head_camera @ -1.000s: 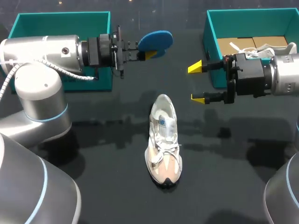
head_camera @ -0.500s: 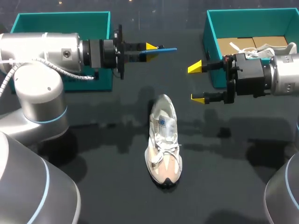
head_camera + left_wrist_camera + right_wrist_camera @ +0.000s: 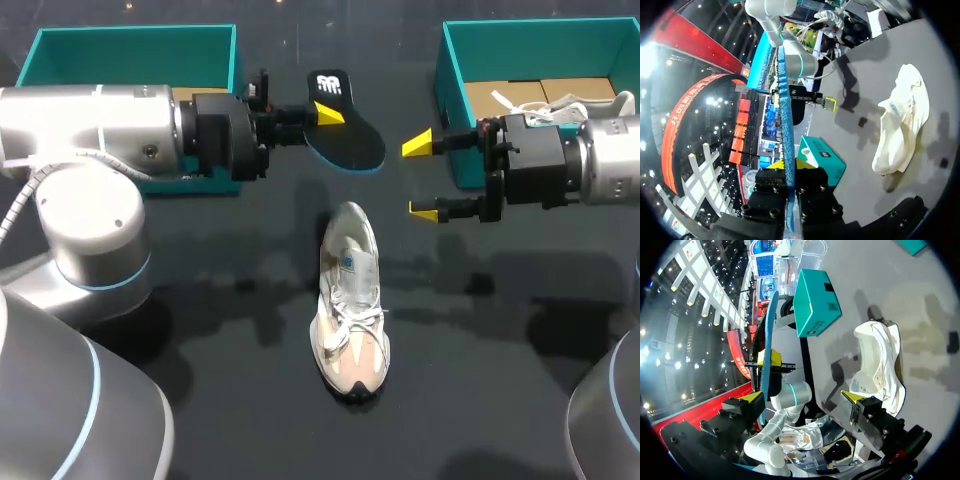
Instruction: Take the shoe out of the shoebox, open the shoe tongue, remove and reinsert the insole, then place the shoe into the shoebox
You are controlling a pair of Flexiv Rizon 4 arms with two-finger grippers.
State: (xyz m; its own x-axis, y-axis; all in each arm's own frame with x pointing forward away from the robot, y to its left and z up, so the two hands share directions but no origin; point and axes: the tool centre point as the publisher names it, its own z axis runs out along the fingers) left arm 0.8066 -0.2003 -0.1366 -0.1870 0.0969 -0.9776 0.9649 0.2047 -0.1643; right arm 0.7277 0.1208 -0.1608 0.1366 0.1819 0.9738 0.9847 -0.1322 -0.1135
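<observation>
The likeliest failure, as I judged it, was at reinsertion. My left claw point(image 3: 318, 112) was closed on one side edge of the insole point(image 3: 352, 135), near its middle, both fingers pressed against its flat faces, and the rest of it stuck out unsupported past the tips. A thin foam piece held that way could bend, twist in the grip or slip out once a free end met resistance. The shoe point(image 3: 350, 300) stood loose on the worktop point(image 3: 200, 400) with nothing bracing it, so a push from the insole might slide or tip it rather than seat the insole. The tongue and laces over the opening could also catch the insole's leading end.

My right claw point(image 3: 421, 178) was spread wide and empty, hanging above the worktop just in front of the shoebox point(image 3: 450, 100), so it gave the shoe no support.

The shoe lay between my two claws and nearer to me than either, touching neither. Its heel opening faced away from me, toward the claws, and its toe pointed back at me. The insole hung beyond the heel and clear of it. A second teal box point(image 3: 130, 40) sat behind my left arm.
</observation>
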